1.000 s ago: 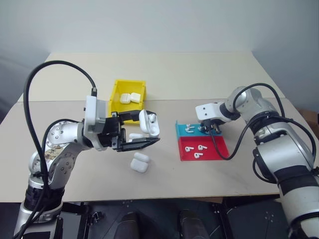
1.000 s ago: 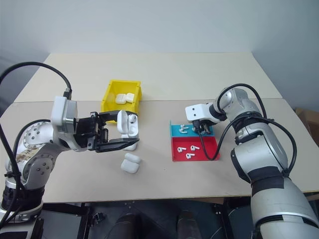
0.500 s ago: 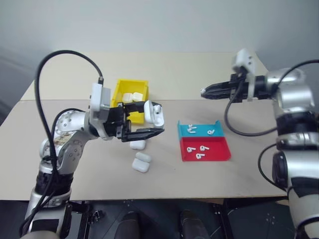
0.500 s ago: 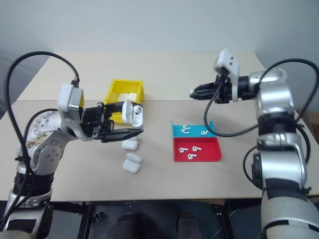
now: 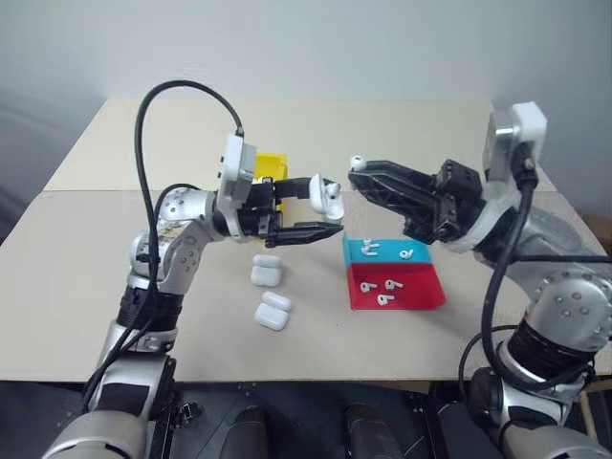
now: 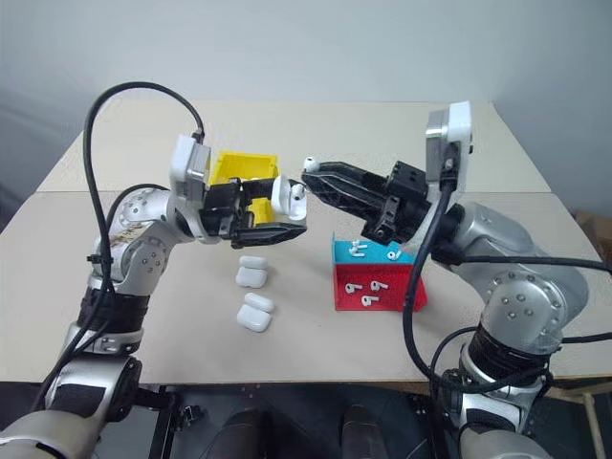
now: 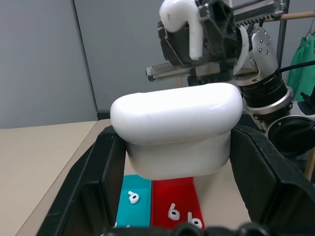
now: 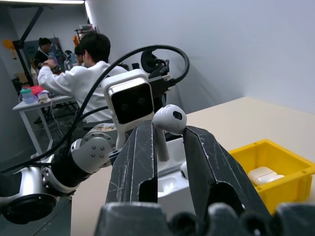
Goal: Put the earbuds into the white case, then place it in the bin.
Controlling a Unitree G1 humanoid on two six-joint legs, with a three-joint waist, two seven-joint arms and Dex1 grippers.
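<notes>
My left gripper (image 5: 323, 207) is shut on the white case (image 5: 328, 194), held above the table with its lid open. My right gripper (image 5: 360, 176) is shut on one of the earbuds (image 5: 357, 163), pinched by the stem with its head up, just right of the case and slightly above it. The right wrist view shows that earbud (image 8: 169, 120) between my fingers (image 8: 142, 157), over the open case (image 8: 170, 184). More earbuds (image 5: 387, 285) lie in the trays. The yellow bin (image 5: 271, 167) stands behind my left gripper, partly hidden, with closed cases (image 8: 261, 173) inside.
A blue tray (image 5: 418, 258) sits just behind a red tray (image 5: 421, 292) right of centre. Two closed white cases (image 5: 266, 271) (image 5: 273, 312) lie on the table below my left gripper. A person in white (image 8: 74, 78) sits far off in the right wrist view.
My right gripper left the blue tray, rose and swung left with an earbud to just beside the open case. My left gripper carried the case a little to the right.
</notes>
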